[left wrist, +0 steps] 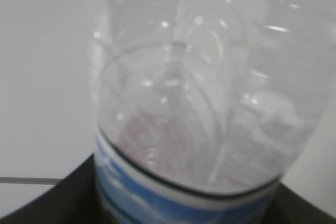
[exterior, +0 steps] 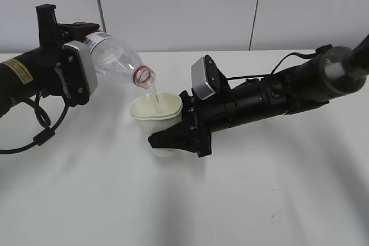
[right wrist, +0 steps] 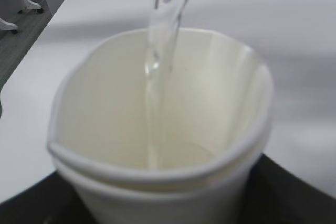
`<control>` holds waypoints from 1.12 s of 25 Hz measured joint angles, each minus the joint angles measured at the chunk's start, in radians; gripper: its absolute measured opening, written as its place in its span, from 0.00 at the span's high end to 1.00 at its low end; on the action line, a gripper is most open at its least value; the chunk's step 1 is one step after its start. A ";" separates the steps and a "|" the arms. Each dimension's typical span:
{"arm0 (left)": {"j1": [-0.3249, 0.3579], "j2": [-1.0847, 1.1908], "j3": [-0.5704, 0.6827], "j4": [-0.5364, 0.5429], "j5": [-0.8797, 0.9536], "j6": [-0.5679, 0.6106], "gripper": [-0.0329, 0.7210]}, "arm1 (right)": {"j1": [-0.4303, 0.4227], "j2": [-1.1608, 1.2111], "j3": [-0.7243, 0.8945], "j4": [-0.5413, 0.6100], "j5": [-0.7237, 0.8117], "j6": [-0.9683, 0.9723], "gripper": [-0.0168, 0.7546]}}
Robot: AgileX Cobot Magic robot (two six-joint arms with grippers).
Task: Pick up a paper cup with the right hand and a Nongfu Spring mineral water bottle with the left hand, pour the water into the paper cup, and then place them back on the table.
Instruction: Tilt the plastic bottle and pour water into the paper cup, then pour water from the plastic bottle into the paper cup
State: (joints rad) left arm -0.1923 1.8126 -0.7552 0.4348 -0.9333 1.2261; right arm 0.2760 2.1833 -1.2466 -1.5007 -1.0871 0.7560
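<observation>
White table [exterior: 190, 200], grey panelled wall [exterior: 173, 4] behind.

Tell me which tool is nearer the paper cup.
Right. The right tool grips the paper cup; the left tool holds the bottle, tilted above it.

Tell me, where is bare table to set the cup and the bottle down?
The table is bare in front, below the right hand, and at far left under the left hand. The middle is crowded: paper cup beneath the tilted bottle.
</observation>
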 joint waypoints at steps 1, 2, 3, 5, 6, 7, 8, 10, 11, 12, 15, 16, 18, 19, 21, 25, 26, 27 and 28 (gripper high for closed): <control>0.000 0.000 0.000 0.000 0.000 0.000 0.42 | 0.000 0.000 0.000 0.000 0.000 0.000 0.38; 0.000 0.000 0.000 0.000 0.000 0.002 0.42 | 0.000 0.000 0.000 0.000 0.000 0.001 0.38; 0.000 0.000 0.000 0.000 -0.001 0.005 0.42 | 0.000 0.000 0.000 -0.002 0.000 0.001 0.38; 0.000 0.000 0.000 -0.001 -0.002 0.014 0.42 | 0.000 0.000 0.000 -0.006 0.000 0.001 0.38; 0.000 0.000 0.000 -0.001 -0.002 0.016 0.42 | 0.000 0.000 0.000 -0.008 0.000 0.001 0.38; 0.000 0.000 0.000 -0.002 -0.002 0.016 0.42 | 0.000 0.000 0.000 -0.008 0.000 0.001 0.38; 0.000 0.000 0.000 -0.003 -0.004 0.018 0.42 | 0.000 0.000 0.000 -0.008 0.000 0.001 0.38; 0.000 0.000 0.000 -0.004 -0.008 0.018 0.42 | 0.000 0.000 0.000 -0.009 0.000 0.001 0.38; 0.000 0.000 0.000 -0.004 -0.009 0.019 0.42 | 0.000 0.000 0.000 -0.009 0.000 0.001 0.38; 0.000 0.000 0.000 -0.005 -0.009 0.019 0.42 | 0.000 0.000 0.000 -0.009 0.000 0.001 0.38; 0.000 0.000 0.000 -0.006 -0.011 0.020 0.42 | 0.000 0.000 0.000 -0.010 0.000 0.001 0.38; 0.000 0.000 0.000 -0.006 -0.014 0.021 0.42 | 0.000 0.000 0.000 -0.010 0.000 0.001 0.38; 0.000 0.000 0.000 -0.006 -0.022 0.022 0.42 | 0.000 0.000 0.000 -0.010 0.000 0.001 0.38; 0.000 0.000 0.000 -0.007 -0.024 0.022 0.42 | 0.000 0.000 0.000 -0.010 0.000 0.001 0.38; 0.000 0.000 0.000 -0.007 -0.025 0.022 0.42 | 0.000 0.000 0.000 -0.010 0.000 0.001 0.38; 0.000 0.000 0.000 -0.007 -0.031 0.030 0.42 | 0.000 0.000 0.000 -0.013 0.000 0.001 0.38; 0.000 0.000 0.000 -0.007 -0.031 0.035 0.42 | 0.000 0.000 0.000 -0.013 0.000 0.001 0.38; 0.000 0.000 0.000 -0.007 -0.031 0.037 0.42 | 0.000 0.000 0.000 -0.013 0.000 0.001 0.38; 0.000 0.000 0.000 -0.007 -0.031 0.038 0.42 | 0.000 0.000 0.000 -0.013 0.000 0.001 0.38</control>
State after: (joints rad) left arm -0.1923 1.8126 -0.7552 0.4277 -0.9642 1.2638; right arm 0.2760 2.1833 -1.2466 -1.5133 -1.0871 0.7567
